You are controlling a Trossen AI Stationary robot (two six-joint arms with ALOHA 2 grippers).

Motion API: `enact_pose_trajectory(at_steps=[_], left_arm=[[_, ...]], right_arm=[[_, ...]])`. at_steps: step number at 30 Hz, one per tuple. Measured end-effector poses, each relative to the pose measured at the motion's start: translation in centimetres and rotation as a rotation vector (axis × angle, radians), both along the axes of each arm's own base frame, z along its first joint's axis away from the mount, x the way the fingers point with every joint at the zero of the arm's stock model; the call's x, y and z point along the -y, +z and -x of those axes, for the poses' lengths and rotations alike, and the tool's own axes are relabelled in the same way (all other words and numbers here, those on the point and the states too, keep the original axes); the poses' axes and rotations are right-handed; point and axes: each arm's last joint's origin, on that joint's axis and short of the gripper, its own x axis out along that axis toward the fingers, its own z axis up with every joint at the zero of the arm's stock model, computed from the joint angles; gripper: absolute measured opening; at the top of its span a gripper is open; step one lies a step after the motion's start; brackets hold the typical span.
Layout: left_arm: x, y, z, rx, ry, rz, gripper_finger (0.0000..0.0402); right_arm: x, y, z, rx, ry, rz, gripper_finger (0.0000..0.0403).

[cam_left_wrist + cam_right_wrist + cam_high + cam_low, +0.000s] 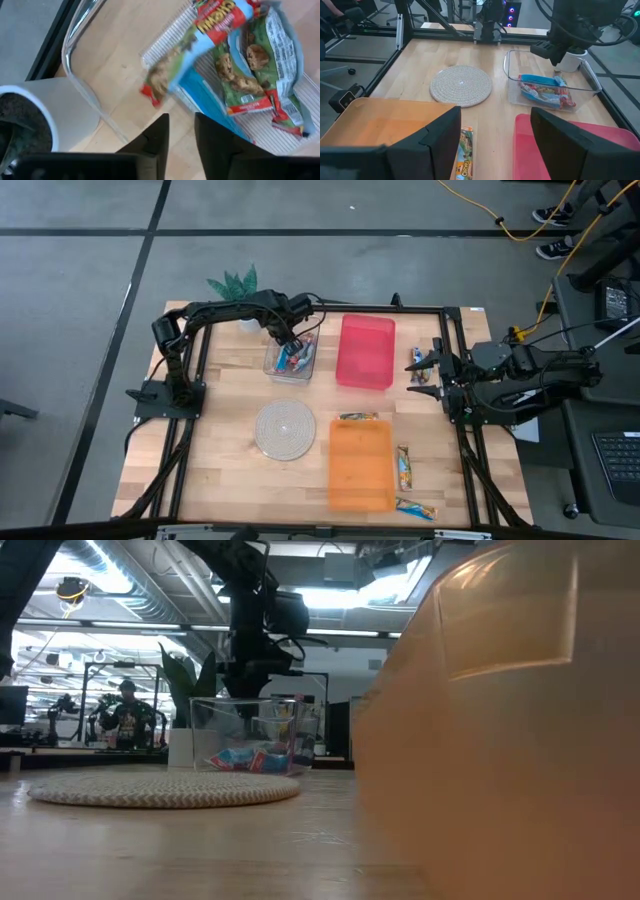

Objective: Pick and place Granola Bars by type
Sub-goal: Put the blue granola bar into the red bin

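Observation:
My left gripper [291, 340] points down over a clear bin [272, 367] at the table's far side. Its fingers stand slightly apart [181, 132] with nothing between them. Just beyond the fingertips a red-and-blue granola bar [200, 35] shows blurred, above other bars [250, 70] lying on the bin's floor. Loose bars lie flat on the table: one [358, 417] by the orange bin's far edge, two [404, 466] [415, 508] at that bin's right, one [416, 358] by my right gripper [426, 368]. That gripper waits open [495, 145] at the table's right edge.
A red bin [365, 375] stands right of the clear one, with an orange bin [360, 490] nearer the front. A round woven mat [285, 428] lies at the middle left. A plant in a white pot [50, 115] stands just beyond the clear bin.

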Motion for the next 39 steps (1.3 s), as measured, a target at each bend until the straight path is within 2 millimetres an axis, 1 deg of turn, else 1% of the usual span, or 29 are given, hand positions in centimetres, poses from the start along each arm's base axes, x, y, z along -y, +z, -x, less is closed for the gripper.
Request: enact_pose_trajectory(at_steps=[4, 7, 12, 19, 22, 25, 28, 31, 35, 39], left_arm=[[0.7, 1.0, 0.1, 0.026, -0.015, -0.017, 0.0112], [1.4, 2.6, 0.5, 0.069, -0.03, -0.038, 0.0123], [3.6, 6.3, 1.6, 0.211, -0.084, -0.044, 0.0124], [7.5, 12.0, 4.1, 0.449, -0.182, -0.119, 0.0119], [9.2, 14.1, 5.1, 0.556, -0.222, -0.151, 0.0121], [10.9, 15.6, 6.2, 0.626, -0.293, -0.167, 0.012], [12.3, 16.4, 7.1, 0.658, -0.358, -0.167, 0.0116], [12.9, 16.1, 8.4, 0.704, -0.345, -0.165, 0.0114], [13.3, 14.6, 10.7, 0.768, -0.318, -0.165, 0.0114], [13.9, 12.9, 12.8, 0.891, -0.391, -0.115, 0.0112]], right_arm=[[0.0, 0.0, 0.0, -0.001, -0.001, -0.002, 0.0241], [0.0, 0.0, 0.0, -0.001, 0.0, -0.002, 0.0241], [0.0, 0.0, 0.0, 0.0, -0.001, -0.004, 0.0241], [0.0, 0.0, 0.0, 0.0, -0.035, -0.097, 0.0241], [0.0, 0.1, 0.0, 0.006, -0.045, -0.125, 0.0241], [0.0, 0.1, -0.1, 0.011, -0.057, -0.158, 0.0241], [0.0, 0.1, -0.1, 0.01, -0.063, -0.175, 0.0241], [0.0, 0.2, -0.1, 0.013, -0.063, -0.175, 0.0241], [0.0, 0.3, -0.1, 0.033, -0.062, -0.18, 0.0241], [0.0, 0.6, -0.2, 0.063, -0.07, -0.215, 0.0241]])
